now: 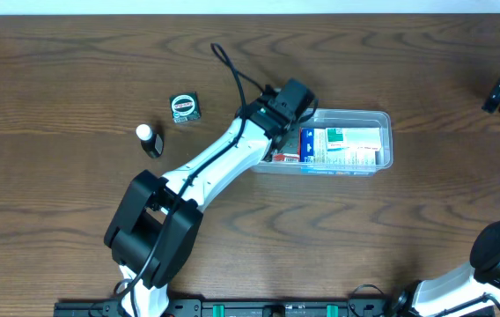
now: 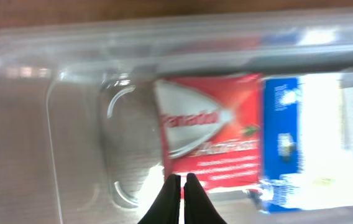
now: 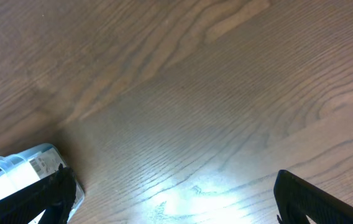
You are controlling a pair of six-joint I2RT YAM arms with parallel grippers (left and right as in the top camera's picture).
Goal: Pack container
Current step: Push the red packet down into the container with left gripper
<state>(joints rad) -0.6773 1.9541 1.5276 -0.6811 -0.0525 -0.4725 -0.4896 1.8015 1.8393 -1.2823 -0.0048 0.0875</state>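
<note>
The table (image 1: pixel 74 53) carries the container (image 1: pixel 382 119) right of centre, its boxes packed toward the right end, likely to save room. The left gripper (image 2: pixel 182 186) hangs above it, fingers pressed together and empty over the red box (image 2: pixel 207 130), probably to nudge it snug. The right gripper (image 3: pixel 173 190) stands wide apart, well off. A bottle (image 1: pixel 149 139) sits outside, unpacked.

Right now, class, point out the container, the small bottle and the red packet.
container (image 1: pixel 388 141), overhead view, right-end rim.
small bottle (image 1: pixel 150 141), overhead view, middle of its body.
red packet (image 2: pixel 210 130), left wrist view, middle of its printed face.
</note>
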